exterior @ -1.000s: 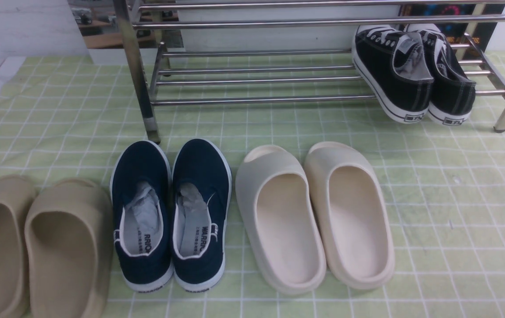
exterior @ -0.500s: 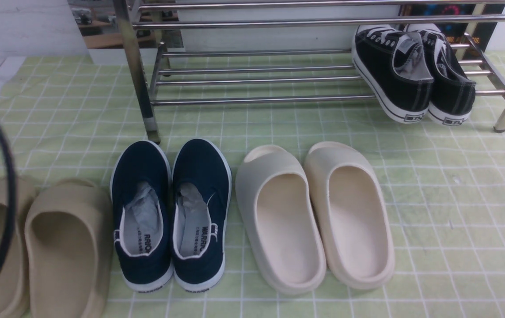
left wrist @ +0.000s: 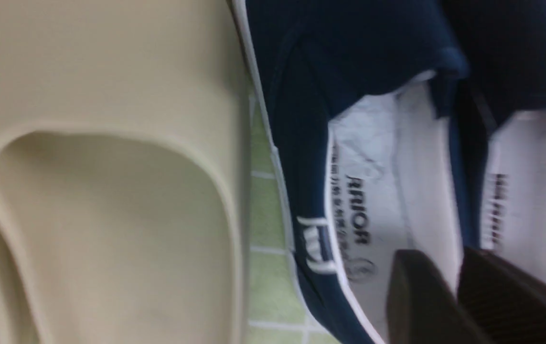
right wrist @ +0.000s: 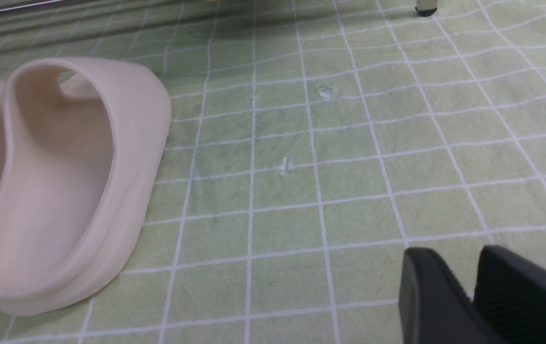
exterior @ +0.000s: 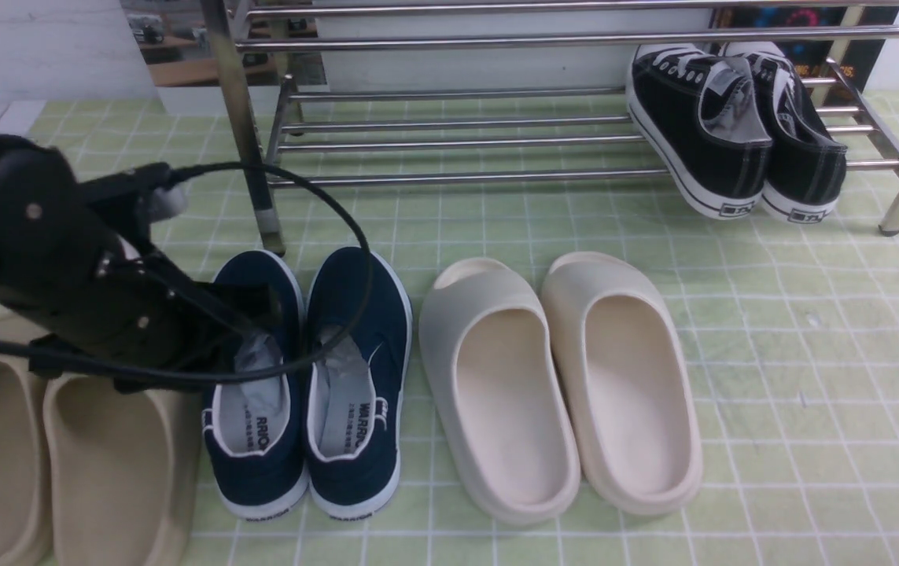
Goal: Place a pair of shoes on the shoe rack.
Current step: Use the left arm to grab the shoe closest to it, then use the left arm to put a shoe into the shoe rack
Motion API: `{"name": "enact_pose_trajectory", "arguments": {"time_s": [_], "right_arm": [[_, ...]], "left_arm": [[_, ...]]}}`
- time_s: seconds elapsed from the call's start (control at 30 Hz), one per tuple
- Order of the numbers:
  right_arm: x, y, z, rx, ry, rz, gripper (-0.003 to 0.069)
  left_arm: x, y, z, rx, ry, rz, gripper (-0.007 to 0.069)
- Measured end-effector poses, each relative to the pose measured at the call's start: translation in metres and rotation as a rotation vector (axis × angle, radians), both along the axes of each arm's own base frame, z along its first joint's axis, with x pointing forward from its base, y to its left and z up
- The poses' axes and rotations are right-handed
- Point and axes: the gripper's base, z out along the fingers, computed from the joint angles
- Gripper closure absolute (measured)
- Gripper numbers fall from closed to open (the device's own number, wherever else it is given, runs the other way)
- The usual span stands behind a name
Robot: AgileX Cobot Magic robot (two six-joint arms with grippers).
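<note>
Navy slip-on pair (exterior: 315, 314) sits on the green checked cloth (exterior: 811, 354), toes toward the shoe rack (exterior: 457, 178), not on it; the left shoe's toe is just in front of the rack's left front leg. Front view: tan slides (exterior: 103, 456) just beside the pair to the left, cream slides (exterior: 559, 385) just beside to the right. Black lace-up sneakers (exterior: 732, 126) occupy the right end of the rack's lower bars, heels hanging over the front bar. Left arm reaches in from the left, its left gripper (exterior: 264, 303) over the left navy shoe's opening; a black cable (exterior: 355, 236) loops across both shoes. Whether it touches the shoe, cannot tell

Left wrist view, blurred: left gripper (left wrist: 449, 272) with fingers (left wrist: 416, 301) partly open, nothing between them, above the white lining printed "RRIOR" (left wrist: 358, 210). One tan slide (left wrist: 110, 191) lies alongside, a strip of cloth between

Right wrist view: right gripper (right wrist: 464, 272) partly open and empty, low over bare cloth, well apart from the navy pair. One cream slide (right wrist: 62, 181) near; a rack foot (right wrist: 425, 9) at the far edge
</note>
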Motion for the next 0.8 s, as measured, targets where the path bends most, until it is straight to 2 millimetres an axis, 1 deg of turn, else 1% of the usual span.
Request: {"name": "enact_pose_trajectory", "arguments": {"time_s": [0.03,0.07,0.1,0.13,0.17,0.2,0.23,0.27,0.33,0.37,0.4,0.43,0.47,0.53,0.63,0.67,0.7,0.77,0.8], "right_arm": [[0.0,0.0,0.0,0.0,0.0,0.0,0.0468],[0.0,0.0,0.0,0.0,0.0,0.0,0.0467],[0.0,0.0,0.0,0.0,0.0,0.0,0.0466],[0.0,0.0,0.0,0.0,0.0,0.0,0.0465],[0.0,0.0,0.0,0.0,0.0,0.0,0.0463],[0.0,0.0,0.0,0.0,0.0,0.0,0.0461],[0.0,0.0,0.0,0.0,0.0,0.0,0.046],[0.0,0.0,0.0,0.0,0.0,0.0,0.0459],[0.0,0.0,0.0,0.0,0.0,0.0,0.0456],[0.0,0.0,0.0,0.0,0.0,0.0,0.0454],[0.0,0.0,0.0,0.0,0.0,0.0,0.0453],[0.0,0.0,0.0,0.0,0.0,0.0,0.0452],[0.0,0.0,0.0,0.0,0.0,0.0,0.0451],[0.0,0.0,0.0,0.0,0.0,0.0,0.0447],[0.0,0.0,0.0,0.0,0.0,0.0,0.0444],[0.0,0.0,0.0,0.0,0.0,0.0,0.0443],[0.0,0.0,0.0,0.0,0.0,0.0,0.0443],[0.0,0.0,0.0,0.0,0.0,0.0,0.0443],[0.0,0.0,0.0,0.0,0.0,0.0,0.0443]], "left_arm": [[0.007,-0.001,-0.01,0.025,0.025,0.027,0.0331],[0.011,0.0,-0.018,0.042,0.042,0.05,0.0288],[0.015,0.001,-0.024,0.058,0.054,0.064,0.0265],[0.015,0.001,-0.025,0.059,0.058,0.064,0.0265],[0.019,0.001,-0.034,0.077,0.075,0.078,0.025],[0.022,0.001,-0.041,0.09,0.089,0.087,0.0257],[0.025,0.0,-0.047,0.097,0.101,0.092,0.0274],[0.028,0.0,-0.053,0.105,0.108,0.095,0.0311],[0.033,0.0,-0.062,0.109,0.112,0.103,0.0414],[0.035,-0.001,-0.065,0.107,0.109,0.108,0.0487],[0.035,-0.001,-0.067,0.107,0.111,0.111,0.0561],[0.036,-0.001,-0.066,0.109,0.11,0.111,0.0609],[0.036,-0.001,-0.064,0.11,0.107,0.111,0.0621],[0.035,-0.001,-0.053,0.111,0.101,0.111,0.0617],[0.03,0.0,-0.026,0.108,0.069,0.086,0.0616],[0.024,0.002,0.002,0.106,0.027,0.07,0.0616],[0.022,0.003,0.017,0.105,-0.004,0.059,0.0616],[0.023,0.002,0.041,0.093,-0.06,0.04,0.0616],[0.023,0.002,0.044,0.091,-0.065,0.041,0.0616]]}}
